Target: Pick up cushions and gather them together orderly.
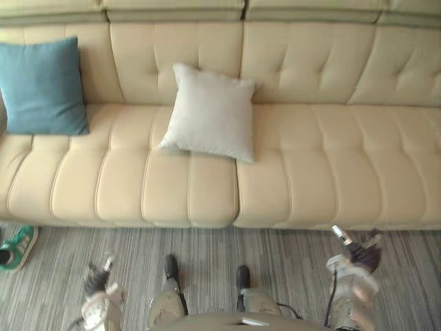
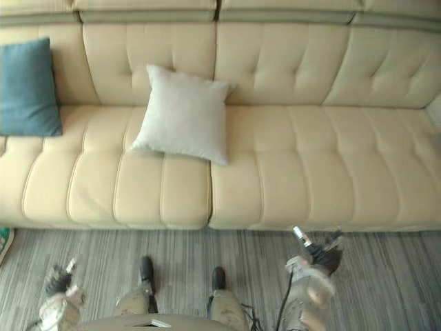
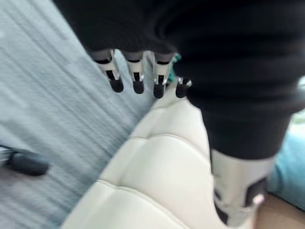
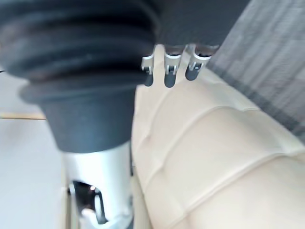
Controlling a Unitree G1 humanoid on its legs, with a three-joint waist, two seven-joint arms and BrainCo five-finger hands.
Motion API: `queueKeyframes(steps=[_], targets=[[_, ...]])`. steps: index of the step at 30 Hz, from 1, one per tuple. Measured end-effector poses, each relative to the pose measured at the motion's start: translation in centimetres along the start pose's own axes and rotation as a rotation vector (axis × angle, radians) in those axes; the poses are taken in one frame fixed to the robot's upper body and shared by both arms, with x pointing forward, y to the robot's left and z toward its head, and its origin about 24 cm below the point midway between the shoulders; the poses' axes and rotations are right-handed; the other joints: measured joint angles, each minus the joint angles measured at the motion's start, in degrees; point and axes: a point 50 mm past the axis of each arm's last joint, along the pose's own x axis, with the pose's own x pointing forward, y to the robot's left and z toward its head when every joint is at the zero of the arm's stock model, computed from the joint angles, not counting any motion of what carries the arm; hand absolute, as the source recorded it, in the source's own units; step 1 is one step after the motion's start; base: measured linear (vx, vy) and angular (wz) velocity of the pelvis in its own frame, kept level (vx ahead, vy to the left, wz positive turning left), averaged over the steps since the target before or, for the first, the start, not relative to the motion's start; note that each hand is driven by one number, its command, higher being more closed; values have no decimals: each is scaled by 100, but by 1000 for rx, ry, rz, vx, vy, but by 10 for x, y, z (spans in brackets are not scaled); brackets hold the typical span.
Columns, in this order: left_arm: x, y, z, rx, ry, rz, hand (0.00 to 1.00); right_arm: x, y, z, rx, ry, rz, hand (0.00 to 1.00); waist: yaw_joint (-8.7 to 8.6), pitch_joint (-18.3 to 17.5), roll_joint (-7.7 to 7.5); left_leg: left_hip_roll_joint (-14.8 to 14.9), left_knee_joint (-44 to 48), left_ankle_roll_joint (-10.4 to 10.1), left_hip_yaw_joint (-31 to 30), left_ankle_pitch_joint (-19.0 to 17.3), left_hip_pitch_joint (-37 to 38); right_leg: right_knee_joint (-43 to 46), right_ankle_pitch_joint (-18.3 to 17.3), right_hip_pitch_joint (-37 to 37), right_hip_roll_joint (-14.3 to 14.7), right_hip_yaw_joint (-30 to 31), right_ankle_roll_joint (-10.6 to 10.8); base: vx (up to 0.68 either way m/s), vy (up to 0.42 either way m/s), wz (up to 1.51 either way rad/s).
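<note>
- A long cream sofa (image 1: 331, 158) with a buttoned backrest runs across the head views, with a grey striped carpet (image 1: 289, 255) in front of it.
- A teal cushion (image 1: 41, 86) stands at the sofa's left end, leaning upright against the backrest.
- A pale grey cushion (image 1: 212, 112) sits left of the sofa's middle, tilted back against the backrest with its lower edge on the seat. It is well apart from the teal one.
- The left hand (image 1: 96, 283) hangs low over the carpet, short of the sofa front. Its fingers (image 3: 136, 76) are straight in a row and hold nothing.
- The right hand (image 1: 358, 255) hovers near the sofa's front edge, its fingers (image 4: 170, 67) relaxed and empty.
- A green and white shoe (image 1: 19, 247) lies on the carpet at the far left.
</note>
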Motion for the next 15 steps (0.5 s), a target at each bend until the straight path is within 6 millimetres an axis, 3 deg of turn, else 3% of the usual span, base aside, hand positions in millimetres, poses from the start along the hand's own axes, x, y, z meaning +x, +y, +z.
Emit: queueKeyframes(steps=[3,5,9,15], targets=[[-10,9,-48,22,204,45,0,-9,-1,-47,-92,205,13,0,69,-254,20,5,-31,-40,262,-119,427,-215,52,375,7,216,55,105,-2,-34],[-12,12,-56,27,245,48,0,-15,-2,-63,-128,272,16,0,76,-308,29,7,-33,-55,311,-174,590,-289,54,528,16,273,49,74,-5,-23],[-12,9,-64,8,289,57,0,-30,-5,-100,-303,443,44,0,84,-454,15,-12,-34,-97,443,-298,879,-420,71,769,16,444,44,69,-1,-19],[-9,4,-61,40,293,67,0,-41,-11,-120,-388,555,47,0,54,-432,-87,-69,-31,-94,541,-398,1194,-524,141,1063,-6,599,43,50,14,-15]])
